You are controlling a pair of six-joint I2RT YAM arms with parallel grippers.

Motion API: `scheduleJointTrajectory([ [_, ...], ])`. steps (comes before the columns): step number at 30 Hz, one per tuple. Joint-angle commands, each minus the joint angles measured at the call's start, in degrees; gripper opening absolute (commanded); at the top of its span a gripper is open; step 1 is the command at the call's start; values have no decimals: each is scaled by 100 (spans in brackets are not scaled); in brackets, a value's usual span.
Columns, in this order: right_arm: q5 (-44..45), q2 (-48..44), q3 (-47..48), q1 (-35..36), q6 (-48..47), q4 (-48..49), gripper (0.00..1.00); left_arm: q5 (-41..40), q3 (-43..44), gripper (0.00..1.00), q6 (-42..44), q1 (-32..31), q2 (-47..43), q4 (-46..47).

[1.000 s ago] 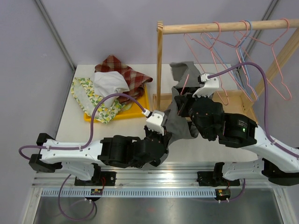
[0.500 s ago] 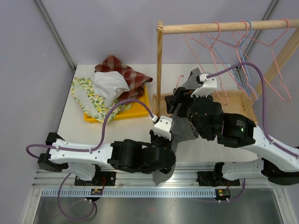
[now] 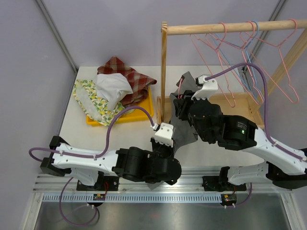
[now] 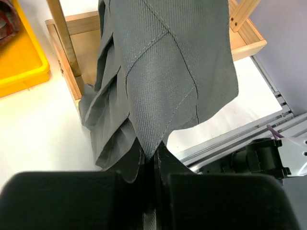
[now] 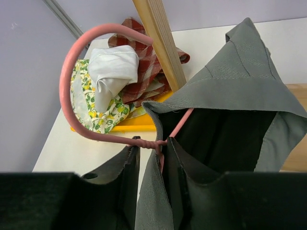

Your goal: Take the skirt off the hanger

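The grey skirt (image 3: 183, 130) hangs between my two grippers, still on a pink wire hanger (image 5: 67, 81). My right gripper (image 5: 154, 146) is closing on the hanger's twisted neck, with the skirt's waistband (image 5: 230, 91) caught beside it. In the top view the right gripper (image 3: 184, 101) is beside the wooden post. My left gripper (image 4: 152, 155) is shut on the skirt's lower hem (image 4: 168, 72), which stretches up and away from it. In the top view the left gripper (image 3: 163, 145) sits below the right one.
A wooden rack has an upright post (image 3: 163, 72), a boxed base (image 3: 240, 103) and a rod (image 3: 230, 28) carrying several pink and blue hangers (image 3: 249, 52). A yellow tray (image 3: 141, 112) at the back left holds a pile of clothes (image 3: 115, 86).
My left gripper still holds the skirt hem in about the same place. My right gripper has stayed in about the same place with the hanger. The skirt is now stretched between them.
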Motion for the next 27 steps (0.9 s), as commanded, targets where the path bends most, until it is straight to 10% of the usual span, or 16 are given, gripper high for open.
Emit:
scheduleJointTrajectory([
  [1,404,78,466,-14,3,833,33,79,85,0,-349,-294,99,-24],
  [9,465,289,668,-14,-277,1053,0,158,76,0,-463,-453,239,20],
  [16,615,517,1107,-14,-928,1404,0,97,41,0,-472,-707,91,72],
  [24,896,597,1425,-14,-1833,1975,0,-18,-38,43,-446,-1129,-261,29],
  [27,966,562,1416,-14,-1930,2063,0,-44,-161,43,-489,-1243,-375,29],
])
